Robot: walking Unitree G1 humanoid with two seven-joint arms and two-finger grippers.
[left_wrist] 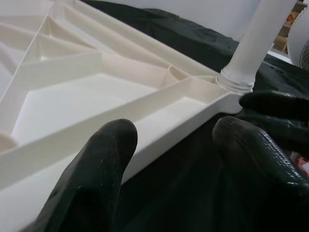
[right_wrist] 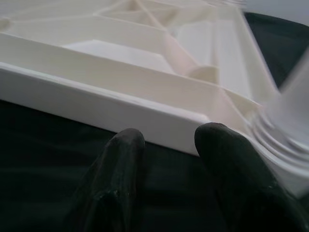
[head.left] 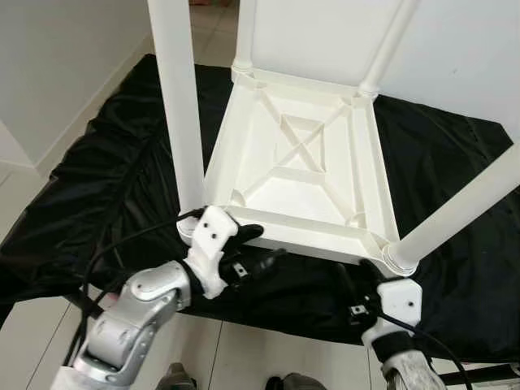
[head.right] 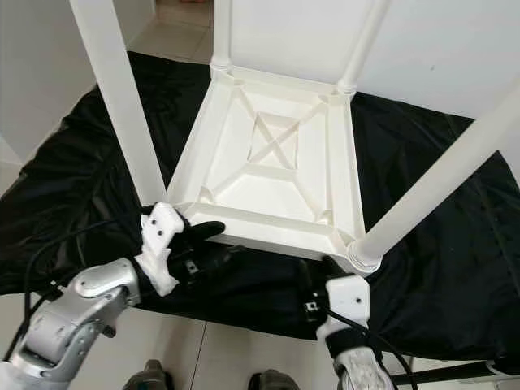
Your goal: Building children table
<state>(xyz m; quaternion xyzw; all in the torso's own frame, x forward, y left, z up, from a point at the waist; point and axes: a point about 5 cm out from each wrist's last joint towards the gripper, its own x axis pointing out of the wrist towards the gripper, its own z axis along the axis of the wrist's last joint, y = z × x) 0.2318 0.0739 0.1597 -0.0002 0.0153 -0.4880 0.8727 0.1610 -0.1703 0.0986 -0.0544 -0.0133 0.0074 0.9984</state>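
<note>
Table point(head.left: 305, 175): white moulded plastic, upside down on black sheet point(head.left: 97, 162), four legs up. Judged light, stiff, smooth; take by near rim. Left gripper point(head.left: 248, 248) open at near-left corner, gripping nothing; right gripper point(right_wrist: 166, 145) open against near rim, empty

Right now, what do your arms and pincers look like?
Both arms are shiny silver metal with black cables looping along them. Each wrist has a white plastic block. The left pincer and right pincer each have two long, rounded black fingers.

White table point(head.left: 302, 175) upside-down — legs up
</note>
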